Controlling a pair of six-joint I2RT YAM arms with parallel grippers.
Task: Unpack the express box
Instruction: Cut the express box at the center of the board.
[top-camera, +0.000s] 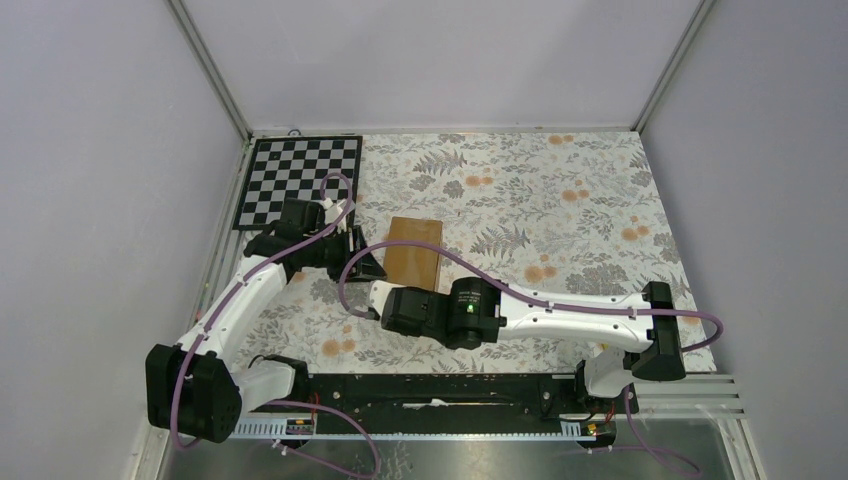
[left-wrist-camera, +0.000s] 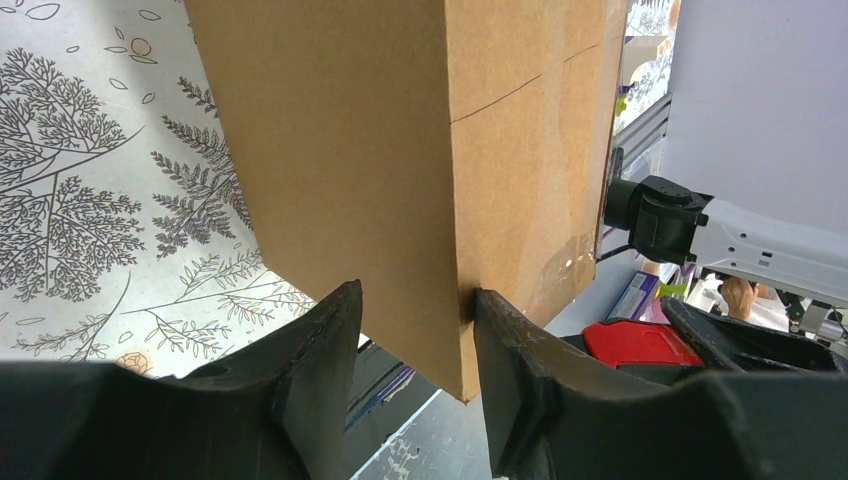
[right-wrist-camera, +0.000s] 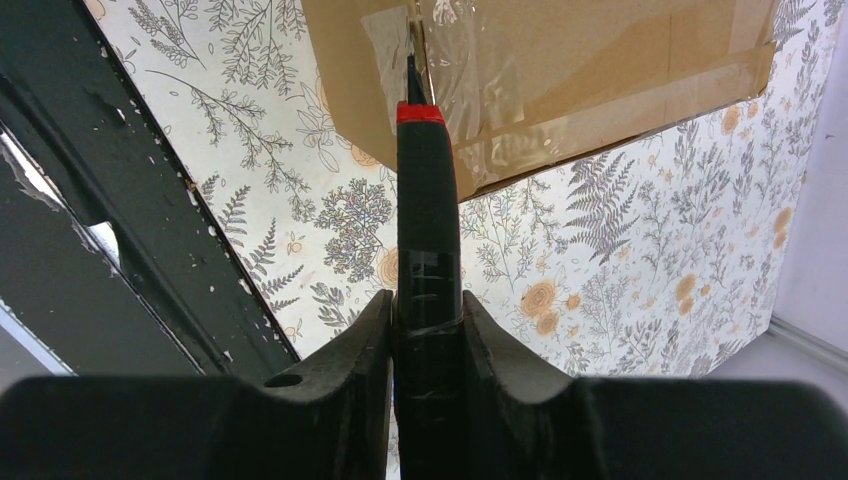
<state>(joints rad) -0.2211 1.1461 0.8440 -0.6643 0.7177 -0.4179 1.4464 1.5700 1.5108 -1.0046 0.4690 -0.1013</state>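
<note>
The express box (top-camera: 415, 250) is a plain brown carton lying flat on the flowered cloth. My left gripper (top-camera: 363, 262) is at its left side. In the left wrist view the box (left-wrist-camera: 400, 150) has one corner between the jaws of my left gripper (left-wrist-camera: 415, 320). The right finger (left-wrist-camera: 520, 350) touches the corner edge, and a gap shows beside the left finger. My right gripper (right-wrist-camera: 427, 310) is shut on a black cutter with a red collar (right-wrist-camera: 425, 200). The cutter's blade tip meets the clear tape on the box (right-wrist-camera: 560, 70).
A checkerboard (top-camera: 300, 180) lies at the back left of the cloth. A black rail (top-camera: 430, 390) runs along the near edge between the arm bases. Grey walls close in the left, back and right sides. The right arm (top-camera: 560, 315) stretches across the front of the box.
</note>
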